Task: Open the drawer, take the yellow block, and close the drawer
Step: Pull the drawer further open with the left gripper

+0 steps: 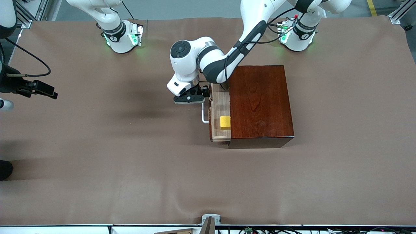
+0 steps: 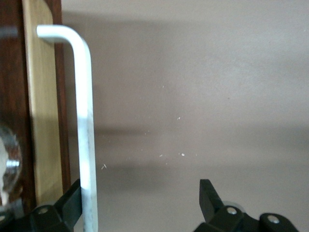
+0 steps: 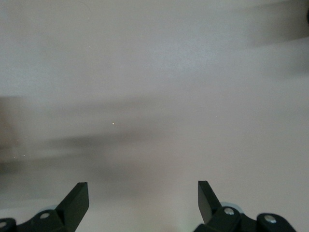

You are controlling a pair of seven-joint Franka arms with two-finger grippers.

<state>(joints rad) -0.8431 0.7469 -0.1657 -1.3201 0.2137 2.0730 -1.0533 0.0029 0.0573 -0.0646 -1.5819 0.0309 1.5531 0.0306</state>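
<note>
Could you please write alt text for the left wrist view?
The left gripper, fingers open, straddles the white bar handle of the drawer, one finger beside the bar, the other over the brown tablecloth. The drawer's pale wood front sits in its dark reddish-brown frame.

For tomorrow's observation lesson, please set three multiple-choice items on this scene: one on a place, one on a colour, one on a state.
1. Where is the yellow block?
A. on top of the wooden box
B. in the drawer
C. on the tablecloth

2. What colour is the handle of the drawer?
A. white
B. black
C. red

3. How does the left gripper stand?
A. shut on the yellow block
B. shut on nothing
C. open, one finger beside the handle

Key: 1 B, the block lies on the pale floor of the partly pulled-out drawer. 2 A, the bar shows white in the front and left wrist views. 3 C, the left wrist view shows its fingers apart, the bar by one of them. The right gripper waits open at the right arm's end of the table.
</note>
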